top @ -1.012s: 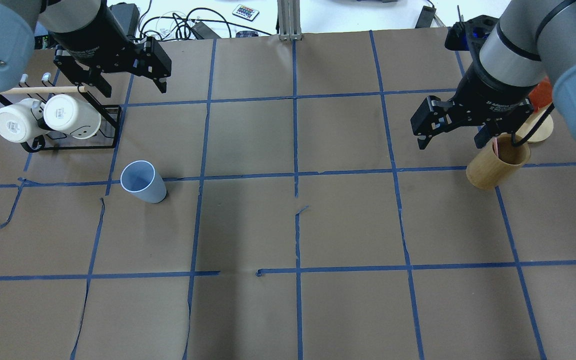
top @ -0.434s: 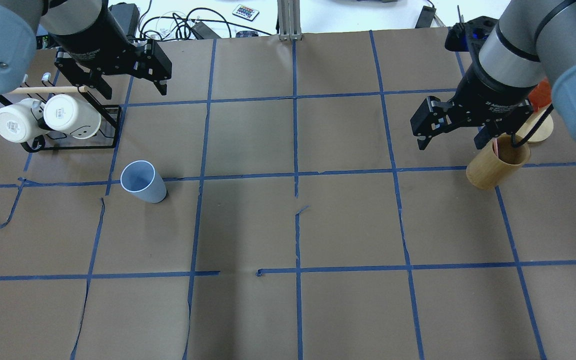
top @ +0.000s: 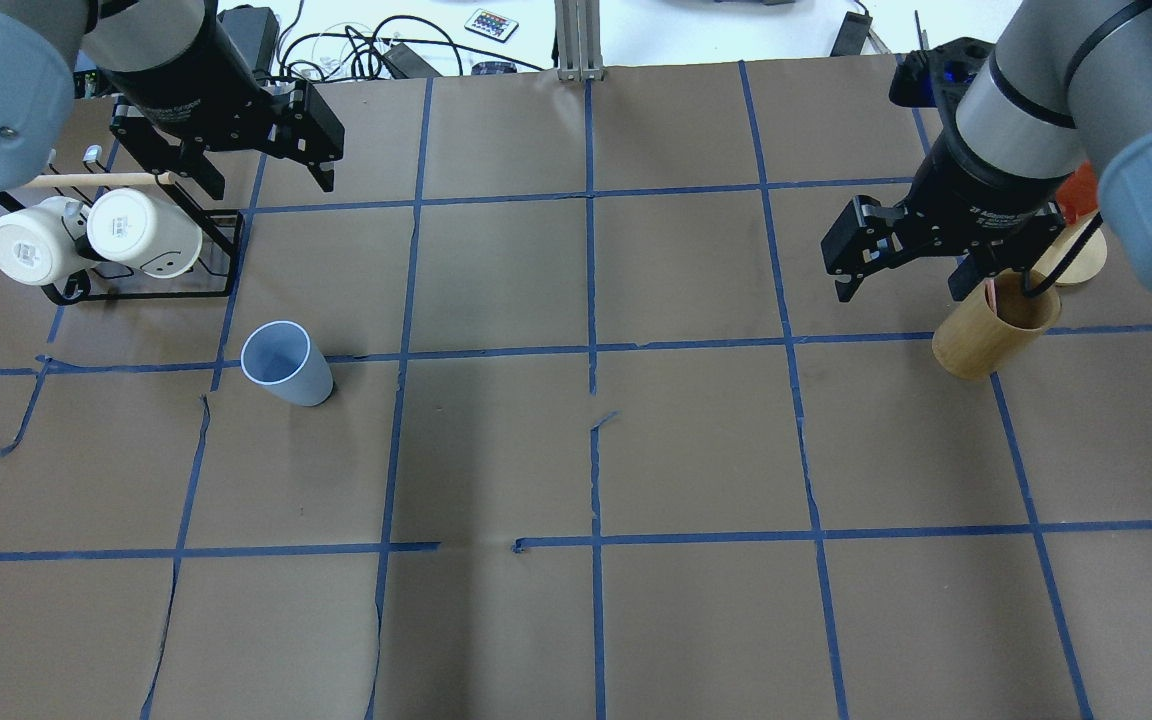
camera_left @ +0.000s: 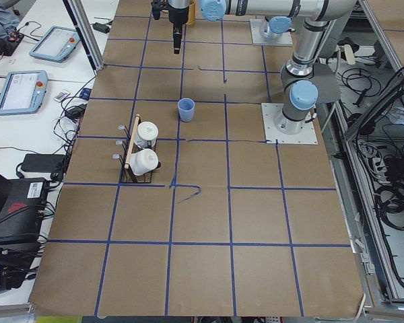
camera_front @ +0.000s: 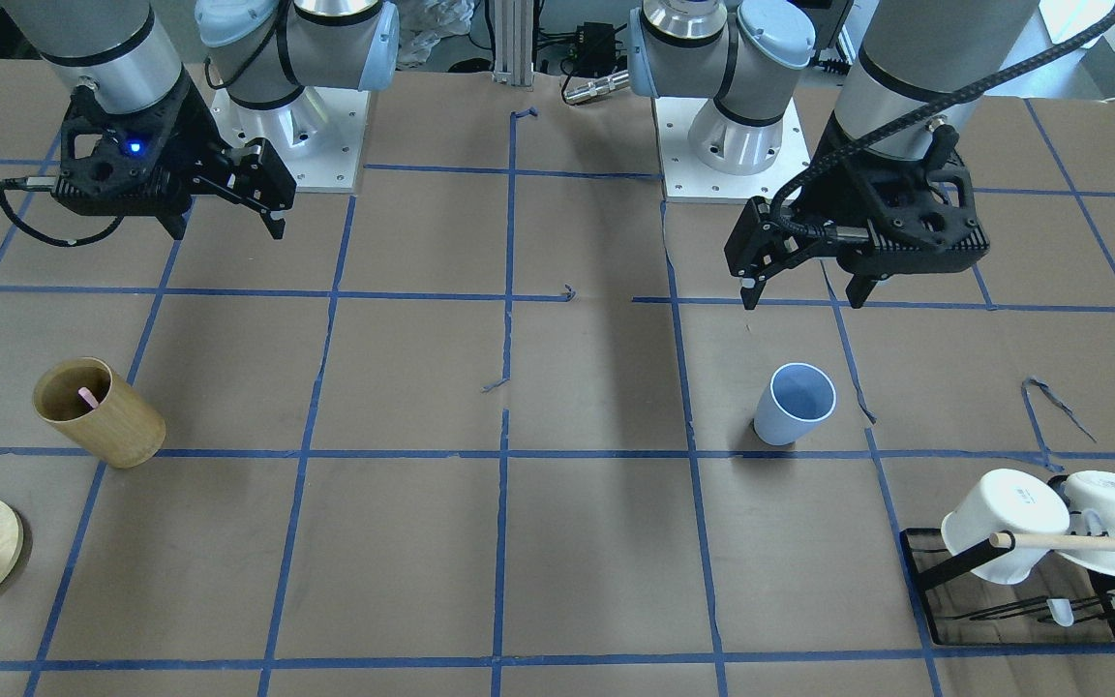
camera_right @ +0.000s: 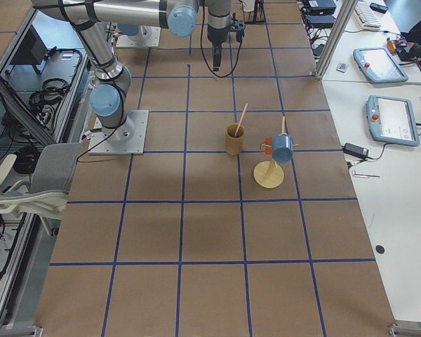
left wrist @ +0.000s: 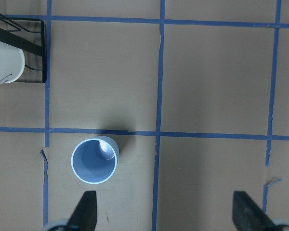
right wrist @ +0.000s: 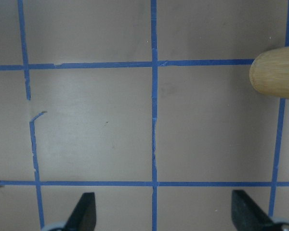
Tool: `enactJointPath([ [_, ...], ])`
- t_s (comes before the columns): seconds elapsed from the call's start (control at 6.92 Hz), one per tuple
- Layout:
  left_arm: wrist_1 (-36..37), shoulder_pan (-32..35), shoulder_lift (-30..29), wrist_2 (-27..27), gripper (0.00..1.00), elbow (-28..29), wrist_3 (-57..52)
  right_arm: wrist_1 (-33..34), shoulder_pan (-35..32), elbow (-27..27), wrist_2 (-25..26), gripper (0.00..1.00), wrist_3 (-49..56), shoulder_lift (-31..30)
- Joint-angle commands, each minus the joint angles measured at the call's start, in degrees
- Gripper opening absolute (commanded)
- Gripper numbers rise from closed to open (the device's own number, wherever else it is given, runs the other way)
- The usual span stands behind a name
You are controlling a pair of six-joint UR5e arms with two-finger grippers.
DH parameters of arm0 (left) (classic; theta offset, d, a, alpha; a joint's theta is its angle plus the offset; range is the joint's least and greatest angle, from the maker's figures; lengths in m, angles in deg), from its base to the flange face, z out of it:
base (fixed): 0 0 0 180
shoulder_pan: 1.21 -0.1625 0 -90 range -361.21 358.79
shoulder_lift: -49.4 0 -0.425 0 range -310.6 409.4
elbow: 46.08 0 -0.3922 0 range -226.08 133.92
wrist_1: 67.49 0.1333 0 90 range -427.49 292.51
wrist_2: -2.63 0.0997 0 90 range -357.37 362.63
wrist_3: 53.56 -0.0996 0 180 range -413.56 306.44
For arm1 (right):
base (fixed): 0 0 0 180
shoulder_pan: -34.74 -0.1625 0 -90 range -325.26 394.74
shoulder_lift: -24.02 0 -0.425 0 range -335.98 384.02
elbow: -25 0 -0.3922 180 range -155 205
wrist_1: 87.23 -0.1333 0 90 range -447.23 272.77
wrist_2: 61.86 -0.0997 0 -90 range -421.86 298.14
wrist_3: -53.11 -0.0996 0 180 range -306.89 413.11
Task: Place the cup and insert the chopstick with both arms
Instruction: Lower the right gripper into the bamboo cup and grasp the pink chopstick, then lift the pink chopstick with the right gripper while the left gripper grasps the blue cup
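The light-blue cup point(top: 284, 362) stands upright on the brown paper at the left; it also shows in the front view point(camera_front: 795, 404) and the left wrist view point(left wrist: 94, 161). The pale-pink chopstick point(camera_right: 241, 116) leans in a tan bamboo cup point(top: 991, 330) at the right, its tip showing in the front view point(camera_front: 87, 396). My left gripper point(top: 266, 180) is open and empty, high above the table, beyond the blue cup. My right gripper point(top: 901, 290) is open and empty, just left of the bamboo cup.
A black rack point(top: 221, 255) with two white mugs and a wooden dowel stands at the far left. A round wooden stand point(top: 1081, 255) with a mug sits behind the bamboo cup. Cables point(top: 356, 50) lie past the table's far edge.
Both arms have shifted only slightly. The blue cup, the bamboo cup and the stick have not moved.
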Motion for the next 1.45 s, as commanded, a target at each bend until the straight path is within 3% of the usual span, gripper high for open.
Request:
enactJointPath([
  [0.0,0.1,-1.6,-0.2,0.4,1.0,-0.5,-4.1,10.4,0.6,0.2,9.4,1.0,0.9,2.3],
  [0.14,0.2,-5.2,-0.1,0.3,1.0,-3.0,-9.4,14.0,0.6,0.9,11.1,1.0,3.1,3.2],
  [0.43,9.5,-13.5,0.6,0.0,1.0,-14.1,-20.6,25.5,0.9,3.4,11.4,1.0,7.3,7.1],
  [0.58,12.3,-16.9,-0.2,-1.0,1.0,-17.5,-21.1,26.4,2.8,3.8,11.2,1.0,7.7,9.0],
  [0.87,14.6,-17.5,-1.5,-1.5,1.0,-22.5,-20.7,27.2,9.1,3.9,10.3,0.91,17.0,10.0],
  [1.3,19.8,-17.5,-3.8,-1.6,0.98,-25.5,-19.3,37.3,10.4,8.7,10.1,0.73,17.5,12.5],
])
